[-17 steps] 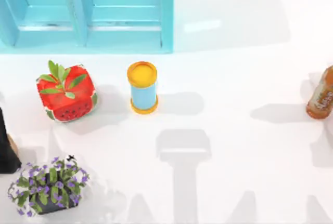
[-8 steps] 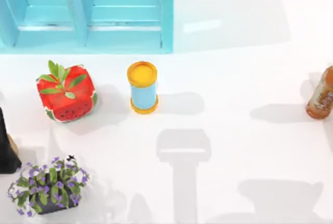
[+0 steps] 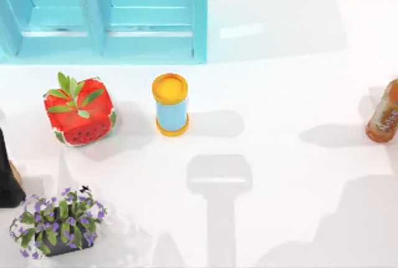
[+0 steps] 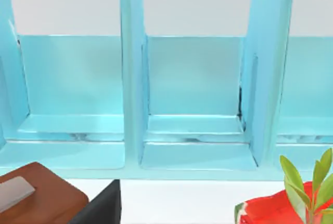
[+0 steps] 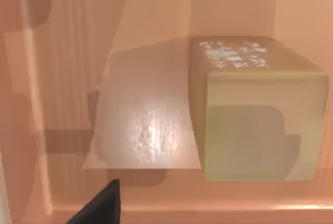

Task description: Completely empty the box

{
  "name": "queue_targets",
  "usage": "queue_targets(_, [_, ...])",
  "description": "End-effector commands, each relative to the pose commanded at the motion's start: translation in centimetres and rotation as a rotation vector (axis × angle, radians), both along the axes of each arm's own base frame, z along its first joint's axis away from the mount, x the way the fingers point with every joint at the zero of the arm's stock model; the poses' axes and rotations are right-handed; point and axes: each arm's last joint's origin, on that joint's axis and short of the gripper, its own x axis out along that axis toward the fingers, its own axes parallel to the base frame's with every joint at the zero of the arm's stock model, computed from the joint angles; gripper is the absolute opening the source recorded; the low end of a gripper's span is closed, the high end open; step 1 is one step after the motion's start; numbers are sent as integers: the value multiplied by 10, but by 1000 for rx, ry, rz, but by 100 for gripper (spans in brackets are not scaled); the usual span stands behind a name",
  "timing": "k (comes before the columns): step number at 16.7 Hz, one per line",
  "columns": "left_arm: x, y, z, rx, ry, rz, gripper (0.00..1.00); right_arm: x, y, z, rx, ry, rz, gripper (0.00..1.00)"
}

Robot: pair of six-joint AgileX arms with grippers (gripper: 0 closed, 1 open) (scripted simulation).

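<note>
Right jaws: they hang over the inside of the box [image 5: 67,78], looking down into it. Whether they are apart or together I cannot tell.
Left jaws: parked at the counter's left side, facing the blue rack [image 4: 192,104]. I cannot tell their state either.
Task's thing: a pale yellowish block [image 5: 257,115] lies in the box, with open floor to its left and a gap between it and the near wall.
State of the job: the box is not yet empty, and the block is not yet gripped.
Risk, the near wall: there is a gap between block and wall, but a jaw coming down askew on that side could still land on the block's top or scrape the wall.
Risk, the grip: the block's faces look smooth and broad, and a shallow or off-centre pinch may let it slip or tilt on the way up.
Risk, the lift: a tilted block could catch the box's rim and drag the box along.
Surface: a plain white counter [image 3: 280,94], flat and glossy, crossed by soft shadows.
Room: the rack stands at the far left, with a watermelon-patterned pot [image 3: 79,112] and a yellow-lidded can [image 3: 170,104] in front of it. A purple flower pot [image 3: 57,223] sits near left, and a brown bottle [image 3: 384,114] is at the right edge.
</note>
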Motion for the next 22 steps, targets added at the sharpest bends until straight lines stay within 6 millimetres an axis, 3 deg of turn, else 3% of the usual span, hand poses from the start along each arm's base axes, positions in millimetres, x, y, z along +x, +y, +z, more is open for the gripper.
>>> queue_targets(3, [0,0,0,0,0,0,100,6,-10,-2,23,44,-1,100])
queue_targets(9, [0,0,0,0,0,0,100,7,-8,-8,25,47,2,100])
queue_targets(18, [0,0,0,0,0,0,100,8,-10,-94,17,33,-1,100])
queue_targets(22, [0,0,0,0,0,0,100,7,-9,-102,24,44,-1,100])
